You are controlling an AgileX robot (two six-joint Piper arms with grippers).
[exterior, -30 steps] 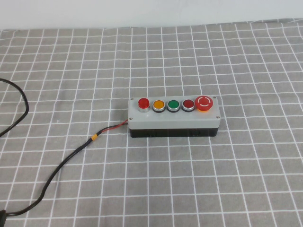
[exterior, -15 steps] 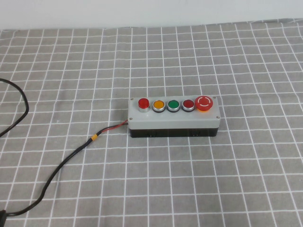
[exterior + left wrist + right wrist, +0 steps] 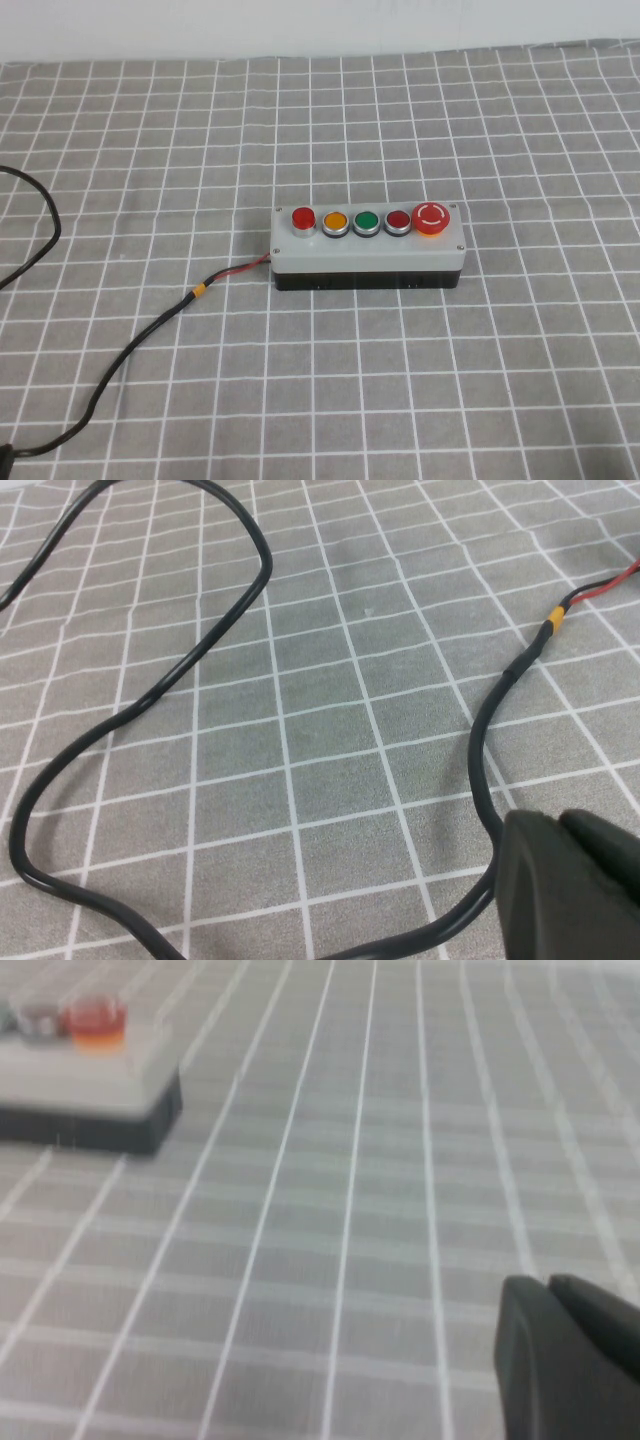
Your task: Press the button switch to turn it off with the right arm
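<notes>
We find the right tool [image 3: 575, 1360] only in its own wrist view, as a dark mass at the frame's edge, low over the bare tabletop [image 3: 350, 1210]; whether it stands wide or narrow we cannot tell. The left tool [image 3: 570, 890] is likewise a dark mass in its wrist view, over the black cable [image 3: 130, 710] — its opening also cannot be told. Of the tools and arms, only the left tool's tip appears in the high view.

From the right tool outward: the grey box [image 3: 90, 1080] lies well apart, and the end nearest that camera carries the large red stop button [image 3: 97, 1018]. In the high view the grey box [image 3: 366, 252] sits near the tabletop's centre, its long axis running 9 to 3 o'clock, five buttons in a row. The button switch [image 3: 303, 220] is the end one at 9 o'clock; then yellow [image 3: 335, 222], green [image 3: 367, 222], dark red [image 3: 398, 221] and the stop button [image 3: 432, 217] at 3 o'clock.

We judge the decisive relation thus: the target lies at the box's far end from the right arm's side, so the right tool must pass over the whole row — or approach from the near edge — without touching the other four. The press is not yet begun.
</notes>
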